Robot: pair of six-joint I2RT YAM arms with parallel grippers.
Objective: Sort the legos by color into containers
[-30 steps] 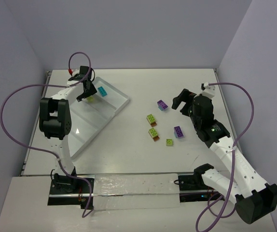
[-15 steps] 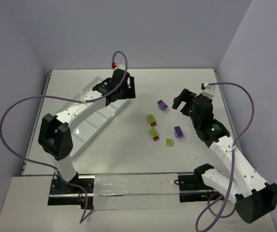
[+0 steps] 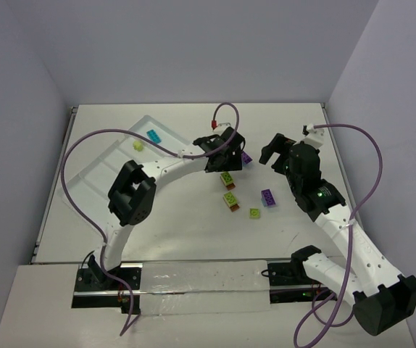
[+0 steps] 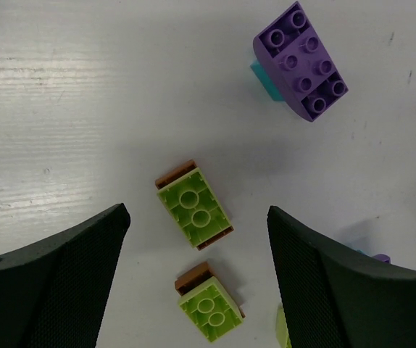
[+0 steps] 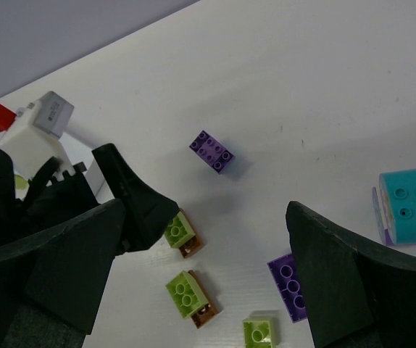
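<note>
My left gripper (image 3: 225, 161) (image 4: 197, 212) hangs open and empty over the table's middle, straddling a lime-on-brown lego (image 4: 193, 205) (image 3: 227, 178). A second lime-on-brown lego (image 4: 209, 307) (image 3: 231, 199) lies just nearer. A purple lego (image 4: 300, 61) (image 3: 246, 156) sits on a teal piece beyond them. Another purple lego (image 3: 269, 197) (image 5: 289, 286) and a small lime lego (image 3: 254, 213) (image 5: 260, 332) lie to the right. The white tray (image 3: 110, 161) of containers holds a teal lego (image 3: 153, 135) and a lime lego (image 3: 138, 145). My right gripper (image 3: 276, 149) (image 5: 206, 210) is open and empty, raised right of the group.
A teal brick (image 5: 409, 205) with a purple piece beside it lies at the right edge of the right wrist view. The left gripper (image 5: 132, 206) shows there too, close over the nearest lime lego (image 5: 182, 232). Grey walls enclose the table.
The left arm swung from the tray to the table's middle, leaving a lime lego in the tray, and its jaws opened wider. The right arm has not moved.
</note>
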